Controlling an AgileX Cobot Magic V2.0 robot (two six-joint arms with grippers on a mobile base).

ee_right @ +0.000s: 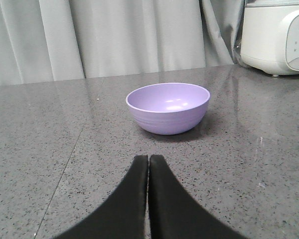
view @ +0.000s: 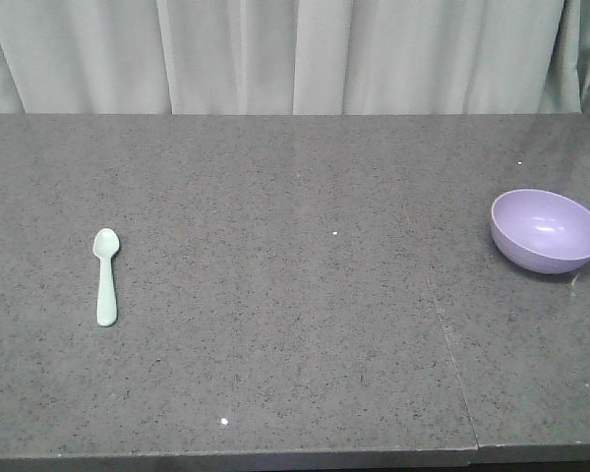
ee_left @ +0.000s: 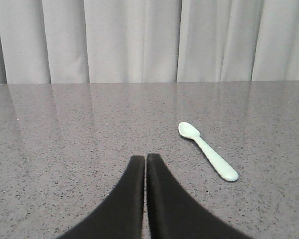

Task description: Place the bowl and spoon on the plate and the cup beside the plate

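Note:
A pale mint-green spoon [view: 105, 276] lies flat on the grey stone table at the left, head pointing away; the left wrist view has this spoon [ee_left: 206, 150] ahead and to the right of my left gripper [ee_left: 145, 158], which is shut with nothing in it. A lavender bowl [view: 547, 229] stands upright at the table's far right. In the right wrist view the bowl [ee_right: 168, 107] sits straight ahead of my right gripper [ee_right: 148, 158], also shut and empty, a short gap away. No plate or cup is in view. Neither gripper shows in the front view.
A white appliance [ee_right: 276, 36] stands at the back right of the table, beyond the bowl. Grey curtains [view: 275, 54] hang behind the table's far edge. A seam [view: 450, 344] runs through the tabletop right of centre.

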